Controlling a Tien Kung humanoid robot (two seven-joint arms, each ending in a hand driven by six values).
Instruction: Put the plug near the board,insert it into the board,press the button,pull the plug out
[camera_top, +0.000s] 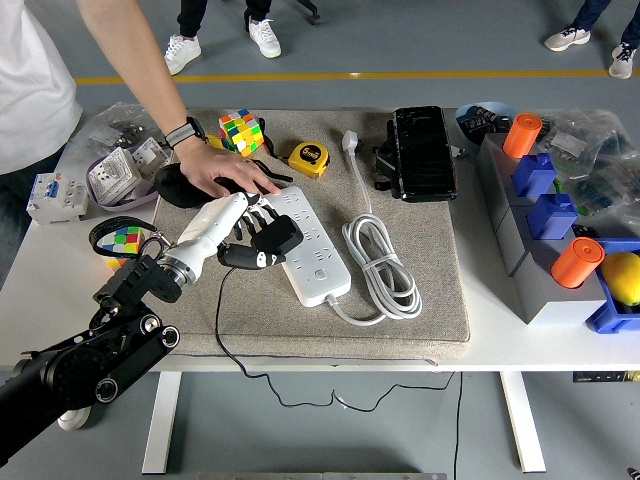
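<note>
White board (308, 244) lies on mat (420, 300), long axis running far-left to near-right, cable (383, 262) coiled just right. Left hand (228, 228) at board's left edge, fingers (262, 214) curled round black plug (270, 240), plug over board's left side, pointing right. Person's hand (222, 170) flat at board's far end. Bare mat near edge. No readable writing.

No text, brand or number can be read anywhere. The yellow tape measure (309, 157) has a round dark face, but any marking on it is too small to make out. The white breaker box (55, 194) at the worktop's left edge and the white power strip (311, 246) show only blurred specks.
</note>
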